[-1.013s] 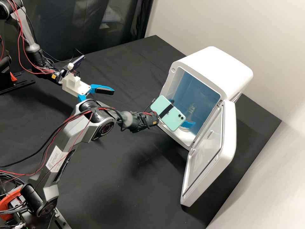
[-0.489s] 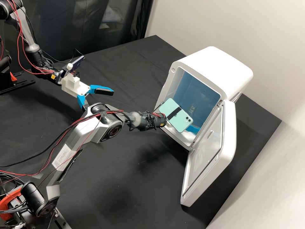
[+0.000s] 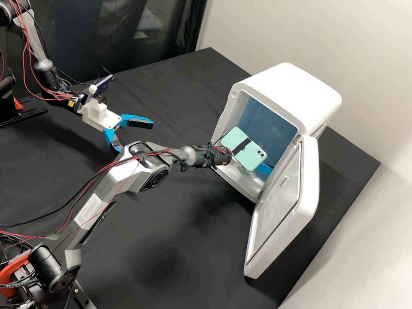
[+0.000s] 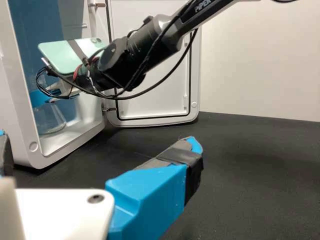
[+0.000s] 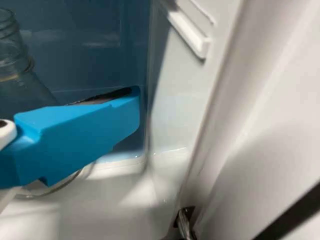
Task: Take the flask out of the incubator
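Observation:
The white incubator [image 3: 296,88] stands at the bench's right side, its door [image 3: 296,201] swung open to the side. Inside, a clear glass flask [image 4: 48,117] rests on the chamber floor against the blue interior. My right arm reaches through the opening, and my right gripper [image 3: 256,170] is open low in the chamber. One blue finger [image 5: 75,132] lies right beside the flask [image 5: 11,65]; I cannot tell if it touches the glass. My left gripper [image 3: 128,131] hovers open and holds nothing over the bench, well to the left of the incubator.
A mint-green phone [image 3: 244,148] strapped to the right wrist covers much of the opening in the high view. The door's hinge [image 5: 184,222] and inner wall [image 5: 200,100] are close beside the right finger. A pale wall borders the bench behind and to the right.
My right arm has stretched forward, carrying its gripper from the incubator's mouth deeper into the chamber toward the flask. The left arm has hardly moved.

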### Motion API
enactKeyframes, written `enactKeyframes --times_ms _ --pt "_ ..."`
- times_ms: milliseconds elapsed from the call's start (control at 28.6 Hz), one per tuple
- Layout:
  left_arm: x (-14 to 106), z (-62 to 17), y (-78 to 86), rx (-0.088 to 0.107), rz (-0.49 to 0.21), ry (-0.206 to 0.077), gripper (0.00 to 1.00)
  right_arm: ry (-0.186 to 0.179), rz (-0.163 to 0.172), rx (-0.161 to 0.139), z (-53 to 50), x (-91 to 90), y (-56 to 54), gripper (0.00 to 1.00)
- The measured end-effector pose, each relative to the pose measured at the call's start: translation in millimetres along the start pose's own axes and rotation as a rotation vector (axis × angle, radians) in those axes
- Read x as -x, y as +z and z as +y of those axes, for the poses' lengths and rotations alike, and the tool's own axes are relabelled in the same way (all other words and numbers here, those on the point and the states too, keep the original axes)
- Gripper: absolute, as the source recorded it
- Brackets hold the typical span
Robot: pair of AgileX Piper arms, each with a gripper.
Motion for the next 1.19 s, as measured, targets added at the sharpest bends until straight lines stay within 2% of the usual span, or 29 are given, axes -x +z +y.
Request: enactKeyframes --times_ms 70,175,454,489,559,803,1187 --pt "0.0 0.0 0.0 0.000 0.000 0.000 1.00 -0.001 -0.005 0.013 -2.1 -2.8 -1.6 1.00" --pt "0.4 -0.4 0.0 0.000 0.000 -0.002 1.00 -0.013 -0.004 0.048 -2.7 -6.9 -6.5 1.00" --pt "0.4 -0.4 0.0 0.000 0.000 -0.002 1.00 -0.013 -0.005 0.090 -3.7 -14.8 -11.0 1.00" --pt "0.4 -0.4 0.0 0.000 0.000 -0.002 1.00 -0.013 -0.003 0.096 -3.2 -15.2 -11.8 0.00" --pt "0.4 -0.4 0.0 0.000 0.000 -0.002 1.00 -0.012 -0.009 0.088 -2.9 -15.8 -11.8 0.00" --pt "0.4 0.1 0.7 0.000 -0.002 0.000 1.00 -0.053 0.004 0.074 -6.7 -15.7 -12.8 0.00" --pt "0.7 2.0 3.2 -0.002 -0.011 0.008 1.00 -0.057 0.007 0.068 -8.2 -15.2 -14.2 0.00"
